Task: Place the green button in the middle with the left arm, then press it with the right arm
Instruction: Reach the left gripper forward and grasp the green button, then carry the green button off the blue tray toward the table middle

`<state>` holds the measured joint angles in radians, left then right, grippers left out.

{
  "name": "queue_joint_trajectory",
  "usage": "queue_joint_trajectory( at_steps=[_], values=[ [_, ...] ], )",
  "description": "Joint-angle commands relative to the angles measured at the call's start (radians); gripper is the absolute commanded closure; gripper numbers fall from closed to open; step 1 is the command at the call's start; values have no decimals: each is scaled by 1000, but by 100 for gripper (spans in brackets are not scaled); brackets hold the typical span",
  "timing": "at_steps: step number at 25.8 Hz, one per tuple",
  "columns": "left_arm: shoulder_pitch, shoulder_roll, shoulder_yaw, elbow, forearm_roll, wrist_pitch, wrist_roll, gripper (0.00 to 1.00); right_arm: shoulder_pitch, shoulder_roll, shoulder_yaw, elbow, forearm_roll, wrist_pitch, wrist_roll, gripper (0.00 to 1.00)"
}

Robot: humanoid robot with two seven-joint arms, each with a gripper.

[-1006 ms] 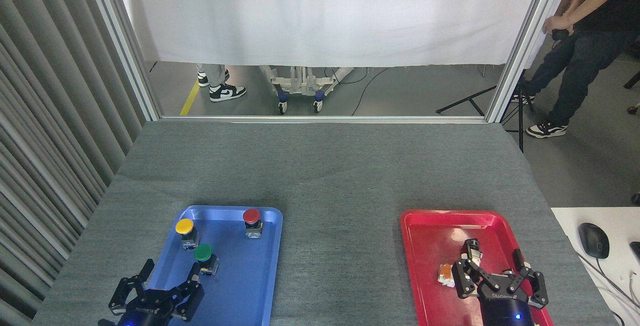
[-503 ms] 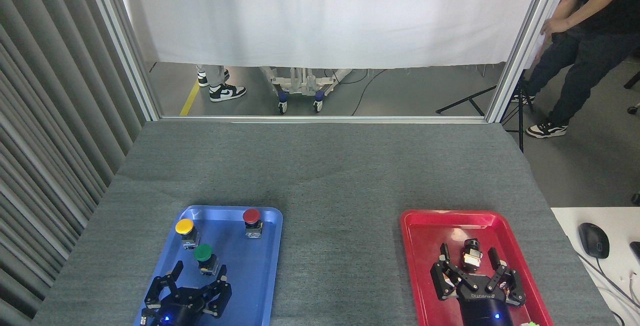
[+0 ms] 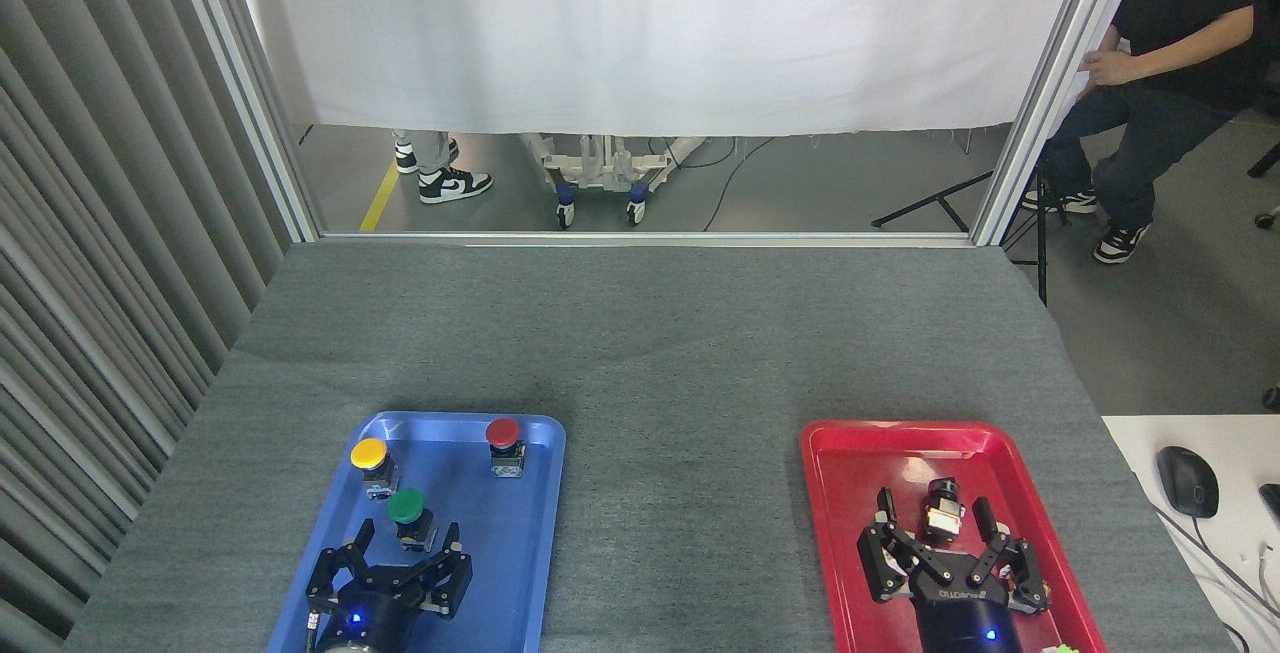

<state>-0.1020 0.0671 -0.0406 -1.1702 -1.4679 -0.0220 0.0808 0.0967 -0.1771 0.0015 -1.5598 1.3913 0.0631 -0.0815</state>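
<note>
The green button [image 3: 406,508] stands upright in the blue tray [image 3: 500,553], toward its left middle. My left gripper [image 3: 408,534] is open just in front of it, one fingertip on each side of the button's black body, not closed on it. The middle [image 3: 680,493], bare dark grey cloth, lies between the two trays. Over the red tray [image 3: 850,513], my right gripper [image 3: 932,509] is open, its fingers flanking a small black and silver part [image 3: 942,511] lying in the tray.
A yellow button [image 3: 370,459] and a red button [image 3: 503,439] stand at the back of the blue tray. A person sits at the far right past the frame post. A white side table with a mouse [image 3: 1187,481] is at the right.
My left gripper has moved right and forward up to the green button, and its fingertips now flank the button. My right gripper shifted left and forward over the red tray. The person sat down.
</note>
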Motion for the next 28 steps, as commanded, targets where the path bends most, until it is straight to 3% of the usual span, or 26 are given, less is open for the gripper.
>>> queue_joint_trajectory(
  at_steps=[1,4,6,9,13,15,19,23,28],
  values=[
    [-27,-1,1,34,0,22,0,12,3,1,0,-2,0,0,0,0],
    [-30,-1,1,35,11,33,0,49,3,2,0,-3,0,0,0,0],
    [-27,0,-1,34,9,33,2,65,0,1,0,-3,0,1,0,0],
    [-18,8,-2,23,1,13,13,98,0,1,0,-3,0,1,0,0],
    [-2,17,-19,-12,0,-110,146,100,3,2,0,-3,0,1,0,0],
    [-4,16,-47,-54,-9,-159,158,100,3,2,0,-3,0,0,0,0],
    [-59,5,-240,-83,-65,-225,154,100,3,2,-3,-3,0,0,0,0],
    [-108,-36,-407,-26,-66,-222,106,100,3,7,0,-3,0,0,0,0],
    [-168,-95,-424,113,-68,-230,89,100,3,8,0,-3,0,0,0,0]
  ],
)
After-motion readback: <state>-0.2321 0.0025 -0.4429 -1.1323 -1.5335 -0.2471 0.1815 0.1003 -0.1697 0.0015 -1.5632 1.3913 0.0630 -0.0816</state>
